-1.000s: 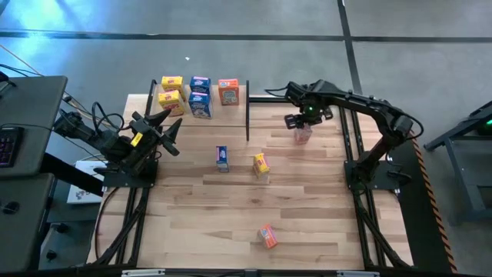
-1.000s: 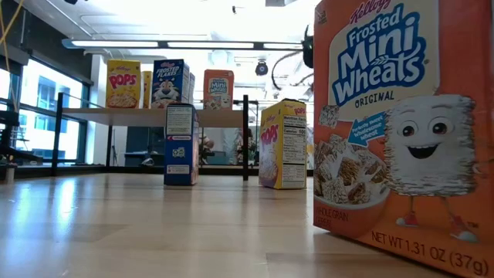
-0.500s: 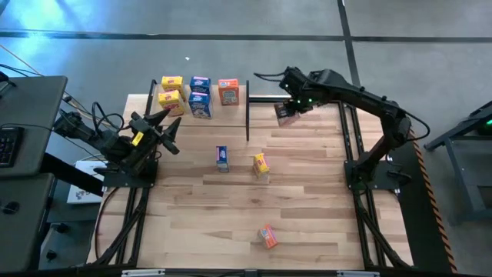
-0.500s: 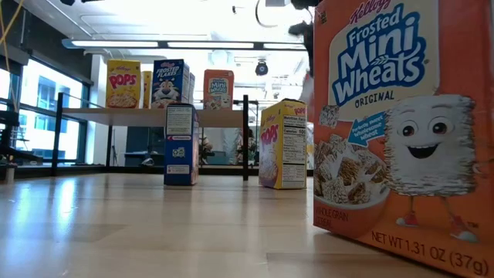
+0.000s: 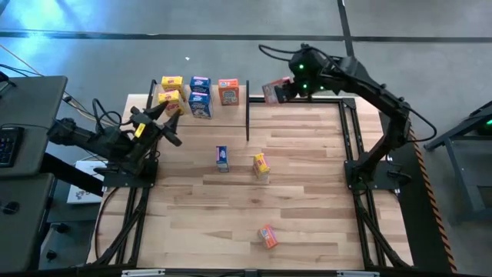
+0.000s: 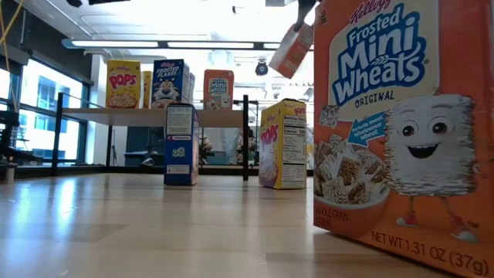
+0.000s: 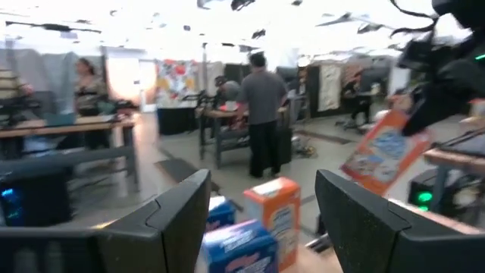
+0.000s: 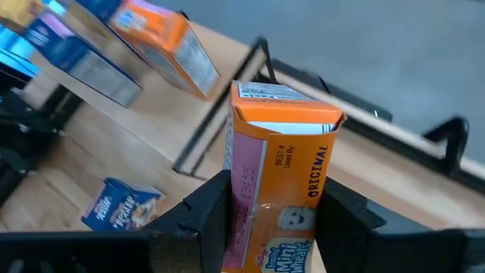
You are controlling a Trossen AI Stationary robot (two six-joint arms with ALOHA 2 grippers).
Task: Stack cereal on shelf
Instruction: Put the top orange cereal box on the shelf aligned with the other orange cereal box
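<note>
My right gripper [image 8: 276,220] is shut on an orange cereal box [image 5: 272,91], carried in the air just right of the shelf [image 5: 238,111], near the table's far edge. The low view shows this box [image 6: 292,48] tilted above shelf height. On the shelf stand two yellow boxes [image 5: 171,91], two blue boxes [image 5: 201,95] and an orange box [image 5: 228,91]. A blue box [image 5: 222,158], a yellow box [image 5: 261,165] and an orange box [image 5: 267,236] stand on the table. My left gripper [image 7: 261,220] is open at the shelf's left end, touching nothing. My right gripper pinches the orange box between its two fingers, one on each of two opposite sides [image 8: 242,205], at the end nearest the wrist. The box's top flap end [image 8: 284,106] points away from the fingers. The box is lifted clear and tilted.
The shelf's black posts [image 5: 247,121] stand between the held box and the shelved boxes. The orange box near the table's near edge fills the right of the low view [image 6: 394,123]. People and benches show in the room beyond [image 7: 261,114]. Bare wood lies right of the table's middle [image 5: 307,177].
My right gripper has carried the orange box up off the table and toward the far edge and the shelf's right end; the box has tipped from upright to slanted. My left gripper has shifted slightly toward the far edge, staying open.
</note>
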